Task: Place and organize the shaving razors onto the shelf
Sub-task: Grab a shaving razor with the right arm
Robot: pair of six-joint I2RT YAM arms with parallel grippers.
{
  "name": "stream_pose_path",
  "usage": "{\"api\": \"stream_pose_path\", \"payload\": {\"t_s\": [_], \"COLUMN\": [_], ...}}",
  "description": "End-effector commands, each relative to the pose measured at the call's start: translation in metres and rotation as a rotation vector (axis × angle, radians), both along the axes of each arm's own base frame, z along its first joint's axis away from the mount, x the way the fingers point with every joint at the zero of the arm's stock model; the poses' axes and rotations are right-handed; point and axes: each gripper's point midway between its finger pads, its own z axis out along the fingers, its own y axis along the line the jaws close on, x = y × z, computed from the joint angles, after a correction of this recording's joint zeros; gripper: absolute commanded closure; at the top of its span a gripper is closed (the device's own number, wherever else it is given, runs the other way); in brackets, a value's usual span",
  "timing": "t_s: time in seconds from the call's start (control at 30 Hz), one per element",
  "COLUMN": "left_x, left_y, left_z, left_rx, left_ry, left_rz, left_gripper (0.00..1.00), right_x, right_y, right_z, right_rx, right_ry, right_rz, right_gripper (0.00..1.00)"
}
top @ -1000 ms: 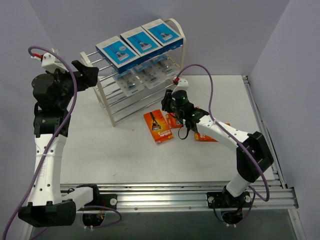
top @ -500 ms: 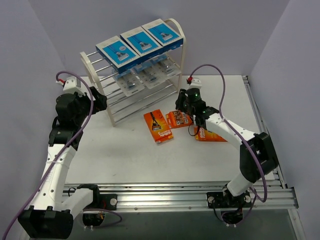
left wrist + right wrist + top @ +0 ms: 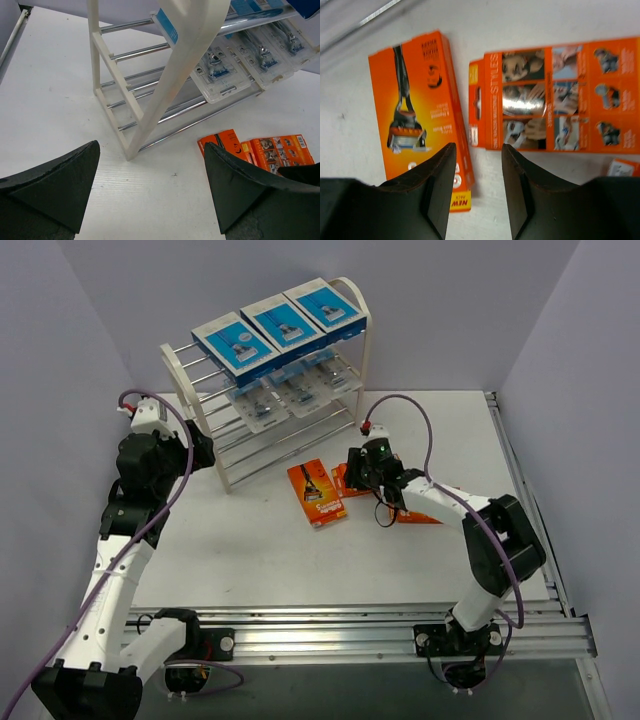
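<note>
The white shelf (image 3: 352,340) stands at the back, with three blue boxes (image 3: 282,322) on its top tier and three clear blister packs (image 3: 300,392) on the tier below. Three orange packs lie on the table: one (image 3: 316,492) face up, one (image 3: 347,480) beside it, and one (image 3: 420,515) partly under the right arm. My right gripper (image 3: 362,472) hovers low over the gap between the first pack (image 3: 417,100) and the second (image 3: 560,100); its jaws (image 3: 478,146) are partly open and empty. My left gripper (image 3: 198,450) is wide open by the shelf's left end panel (image 3: 170,75), empty (image 3: 151,145).
The shelf's bottom tier is bare chrome rods. An aluminium rail (image 3: 350,635) runs along the near edge and another (image 3: 520,480) down the right side. Purple walls close the back and sides. The right arm's purple cable (image 3: 415,415) loops above the packs.
The left arm has dropped from high beside the shelf's top corner to low by its left end. The right gripper has come down over the orange packs and its jaws have widened slightly.
</note>
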Motion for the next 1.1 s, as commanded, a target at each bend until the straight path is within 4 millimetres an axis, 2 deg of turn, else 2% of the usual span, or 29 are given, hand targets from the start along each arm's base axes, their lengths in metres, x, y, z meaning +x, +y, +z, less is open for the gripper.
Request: {"api": "stream_pose_path", "payload": {"t_s": [0.0,0.03,0.07,0.1,0.17,0.2,0.3,0.4,0.53,0.6,0.67,0.73,0.77,0.8,0.87,0.9,0.97,1.07], "left_x": [-0.003,-0.002,-0.003,-0.003,-0.004,-0.004,-0.006,-0.005,-0.005,-0.006,-0.007,-0.008,-0.008,-0.007,-0.007,-0.006,-0.005,-0.006], "left_y": [0.005,0.005,0.004,0.005,0.005,0.005,0.005,0.005,0.004,0.004,0.004,0.003,0.003,0.003,0.003,0.002,0.002,0.001], "left_z": [0.017,0.017,0.018,0.020,0.021,0.022,0.026,0.024,0.024,0.026,0.028,0.029,0.028,0.027,0.026,0.027,0.025,0.024], "left_rx": [0.004,0.000,-0.002,-0.008,-0.012,-0.014,-0.020,-0.020,-0.020,-0.025,-0.028,-0.031,-0.032,-0.031,-0.032,-0.034,-0.035,-0.036], "left_ry": [-0.056,-0.057,-0.060,-0.068,-0.073,-0.079,-0.091,-0.097,-0.097,-0.102,-0.108,-0.120,-0.118,-0.114,-0.107,-0.110,-0.107,-0.101], "left_rz": [0.010,0.009,0.005,0.003,-0.001,-0.001,-0.006,-0.010,-0.014,-0.021,-0.025,-0.028,-0.027,-0.025,-0.028,-0.029,-0.030,-0.033], "left_gripper": [0.06,0.06,0.06,0.06,0.06,0.06,0.06,0.06,0.06,0.06,0.06,0.06,0.06,0.06,0.06,0.06,0.06,0.06], "right_x": [-0.024,-0.029,-0.031,-0.042,-0.050,-0.060,-0.071,-0.085,-0.101,-0.104,-0.108,-0.109,-0.109,-0.115,-0.117,-0.122,-0.123,-0.125], "right_y": [0.009,0.008,0.009,0.006,0.009,0.007,0.008,0.012,0.024,0.025,0.027,0.032,0.033,0.028,0.035,0.030,0.033,0.034], "right_z": [-0.001,-0.002,0.005,-0.006,0.005,-0.003,0.003,0.004,0.017,0.015,0.003,-0.002,-0.004,-0.015,-0.006,-0.014,-0.008,-0.013], "right_rx": [0.041,0.056,0.104,0.112,0.185,0.195,0.251,0.260,0.244,0.219,0.220,0.272,0.331,0.350,0.472,0.486,0.555,0.629], "right_ry": [0.008,0.013,0.001,0.028,0.006,0.028,0.021,0.015,-0.021,-0.007,0.031,0.044,0.075,0.100,0.095,0.103,0.093,0.113], "right_rz": [0.049,0.043,0.023,0.022,0.018,0.024,0.029,0.069,0.185,0.214,0.218,0.189,0.121,0.073,-0.012,-0.054,-0.092,-0.149], "right_gripper": [0.62,0.62,0.62,0.62,0.61,0.61,0.61,0.61,0.60,0.60,0.60,0.60,0.60,0.60,0.60,0.60,0.60,0.60]}}
